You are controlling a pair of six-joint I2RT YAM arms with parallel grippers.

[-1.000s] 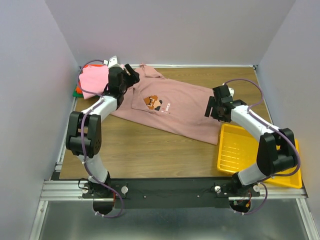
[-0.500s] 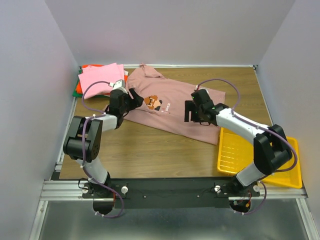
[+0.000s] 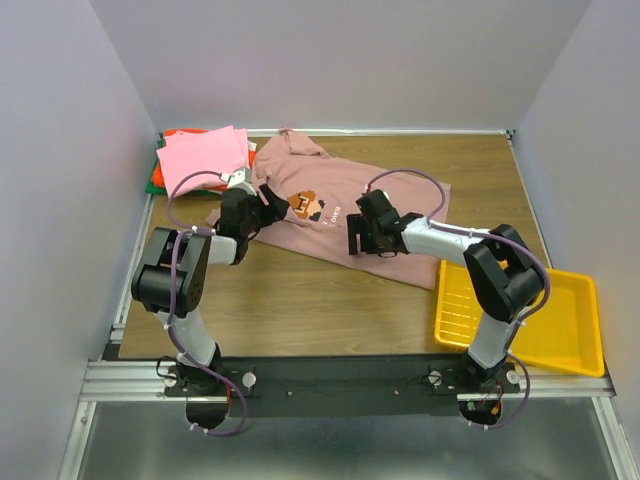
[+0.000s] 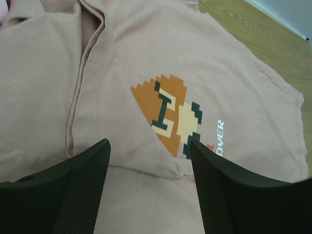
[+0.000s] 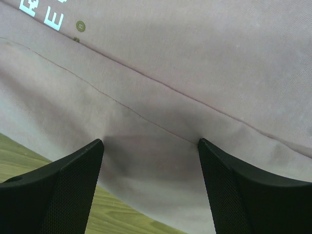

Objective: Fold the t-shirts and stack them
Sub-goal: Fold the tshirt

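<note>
A dusty mauve-pink t-shirt (image 3: pixel 400 200) lies spread flat across the table, its pixel-art print (image 3: pixel 312 207) facing up. My left gripper (image 3: pixel 266 200) hovers low over the shirt's left part beside the print (image 4: pixel 170 114). It is open (image 4: pixel 150 146), with nothing between the fingers (image 4: pixel 78 190). My right gripper (image 3: pixel 358 240) is open too (image 5: pixel 150 142) and presses down on the shirt's near hem (image 5: pixel 161 165), with nothing pinched. Folded bright pink (image 3: pixel 205 155), orange-red (image 3: pixel 178 134) and green (image 3: pixel 155 182) t-shirts are stacked at the back left corner.
A yellow plastic tray (image 3: pixel 575 340) sits at the near right, touching the shirt's right corner. Bare wooden table (image 3: pixel 320 300) stretches in front of the shirt, and grey walls close in on three sides. Wood also shows under the hem (image 5: pixel 29 161).
My left gripper came back from the pink stack onto the mauve shirt's left part. My right gripper slid left along the shirt's near edge towards the print. Both stayed open.
</note>
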